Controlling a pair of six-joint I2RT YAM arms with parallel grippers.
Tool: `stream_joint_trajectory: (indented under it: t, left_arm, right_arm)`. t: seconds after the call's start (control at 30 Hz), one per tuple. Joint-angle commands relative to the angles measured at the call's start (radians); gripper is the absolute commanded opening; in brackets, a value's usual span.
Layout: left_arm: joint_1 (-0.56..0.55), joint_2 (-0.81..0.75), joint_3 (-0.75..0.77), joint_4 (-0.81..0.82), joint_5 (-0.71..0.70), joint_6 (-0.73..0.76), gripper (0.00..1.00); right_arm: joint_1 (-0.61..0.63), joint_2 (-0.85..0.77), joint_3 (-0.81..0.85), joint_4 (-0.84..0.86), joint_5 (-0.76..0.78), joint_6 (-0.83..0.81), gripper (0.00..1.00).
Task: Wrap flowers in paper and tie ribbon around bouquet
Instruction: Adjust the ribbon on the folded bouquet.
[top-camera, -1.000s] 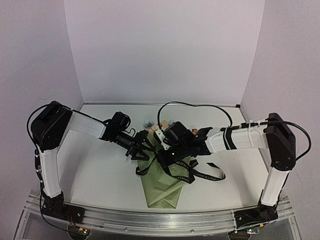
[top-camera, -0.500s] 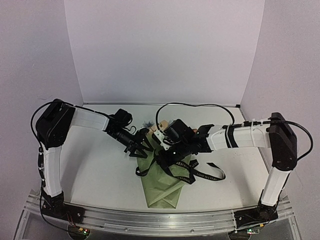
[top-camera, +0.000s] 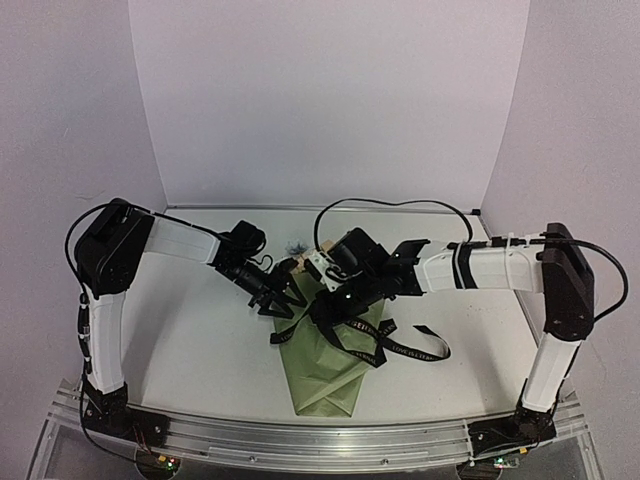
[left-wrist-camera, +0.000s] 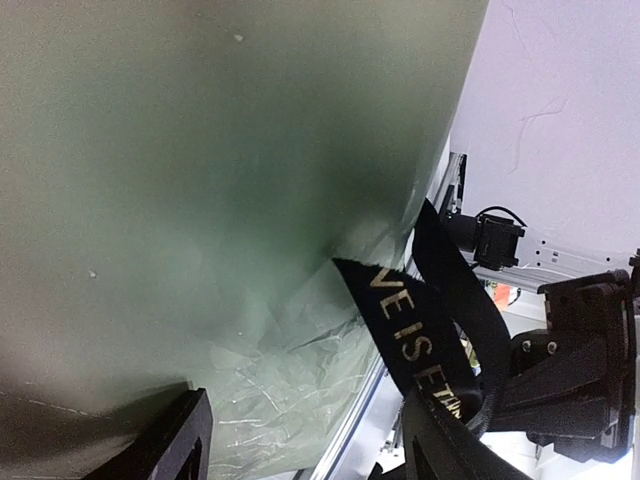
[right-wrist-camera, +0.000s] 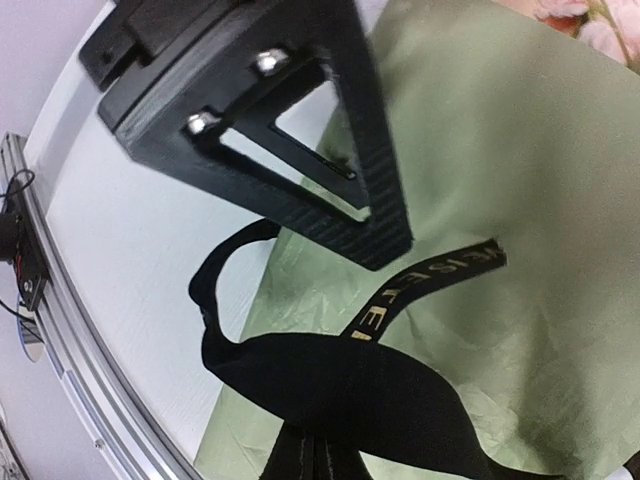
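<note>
Pale capital lettering is being displayed along the black ribbon (left-wrist-camera: 425, 340). In the left wrist view the letters "VE IS ET" are being shown on a strand lying against the edge of the bouquet (top-camera: 325, 365). In the overhead view the print on the loops is being rendered too small to be read with certainty.

The flowers (right-wrist-camera: 600, 35) are being contained in the olive-green paper (left-wrist-camera: 200, 200), which is being seen folded into a cone. The bouquet is being supported by the white table (top-camera: 200, 340), with its narrow tip pointed toward the arm bases and its wide mouth pointed toward the back wall. Pinkish-cream heads are being shown sticking out of that mouth.

The ribbon is being draped in loose loops across the middle of the bouquet. One end is being trailed onto the table on the bouquet's right side, and a shorter end is being shown at its left edge.

The left gripper (top-camera: 282, 303) is being held with its jaws apart at the bouquet's left edge, near the wide end, with nothing between them. Whether the paper is being touched cannot be told. The right gripper (top-camera: 333, 305) is being held over the bouquet's upper middle with its fingers pressed together on the ribbon.
</note>
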Motion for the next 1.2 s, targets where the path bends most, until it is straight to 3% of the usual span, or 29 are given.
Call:
stream_joint_trajectory:
  t: [0.0,0.2,0.47,0.77,1.03,1.17]
  left_arm:
    - [0.0,-0.058,-0.025,0.048,-0.053,-0.021,0.66]
    - [-0.016,-0.076,-0.029,0.047,-0.106,-0.057,0.66]
    - [-0.065,-0.082,-0.011,0.034,-0.167,-0.095,0.63]
    - [-0.095,-0.155,-0.042,-0.013,-0.302,-0.136,0.51]
    - [-0.164,-0.207,-0.076,-0.056,-0.335,-0.141,0.38]
    - [-0.197,-0.226,-0.082,-0.108,-0.433,-0.152,0.36]
  right_arm:
    - [-0.021,0.005,-0.001,-0.037,0.026,0.076,0.1]
    - [-0.02,-0.018,-0.037,-0.036,0.046,0.108,0.31]
    - [-0.019,-0.099,-0.096,-0.04,0.097,0.136,0.52]
    - [-0.019,-0.16,-0.094,-0.138,0.178,0.064,0.61]
    - [-0.019,-0.131,-0.052,-0.202,0.21,-0.004,0.61]
    - [-0.018,-0.133,-0.058,-0.202,0.208,-0.006,0.61]
